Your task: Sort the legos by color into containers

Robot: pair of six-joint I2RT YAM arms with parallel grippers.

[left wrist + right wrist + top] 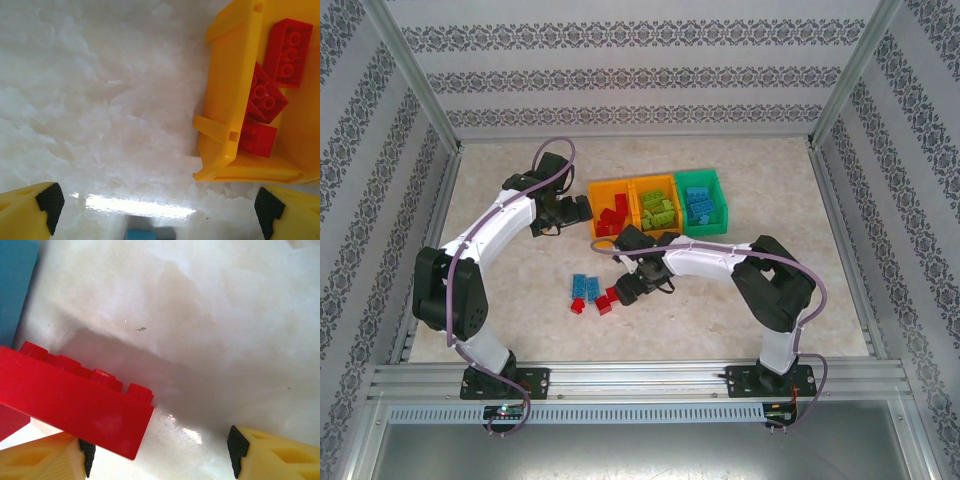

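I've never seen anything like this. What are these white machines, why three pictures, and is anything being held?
Two robot arms are bolted to a table, each ending in a two-finger gripper. The wide picture looks down from above; the other two come from wrist cameras, with yellow fingers at the bottom. Three bins hold sorted bricks: red in one orange bin, green in the other orange bin, blue in the green bin. A few blue and red loose bricks lie nearer the arms. The left gripper is open and empty. The right gripper stands open, a red brick beside one finger, not clamped.
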